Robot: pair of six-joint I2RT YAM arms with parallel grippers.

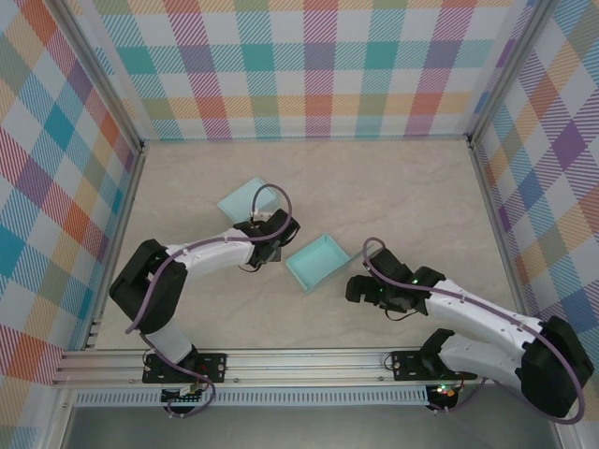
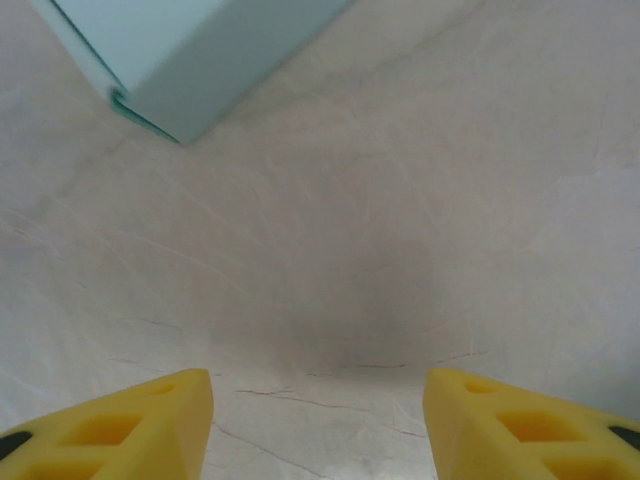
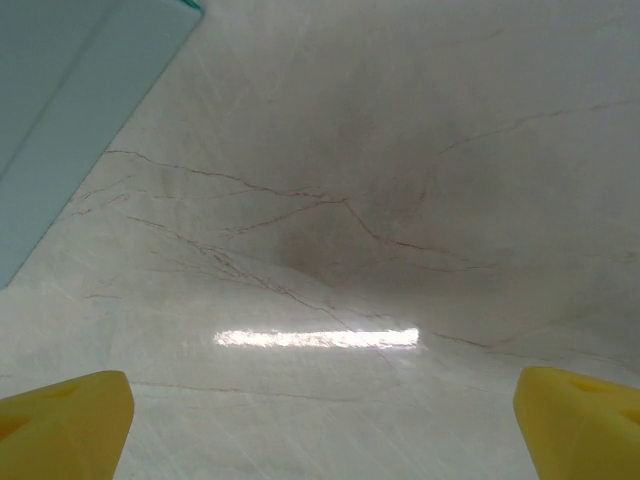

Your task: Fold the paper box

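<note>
The paper box (image 1: 318,262), a shallow teal tray with its walls up, sits mid-desk (image 1: 393,187), and a second teal paper piece (image 1: 245,198) lies just behind it to the left. It looks light and thin: stiff along the creases but easily dented, and likely to skid on the glossy stone, so a wall edge or rim seems the best hold. The left pincer (image 1: 277,236) hangs just off its left corner and the right pincer (image 1: 357,286) off its near right; both are spread and pinch nothing
</note>
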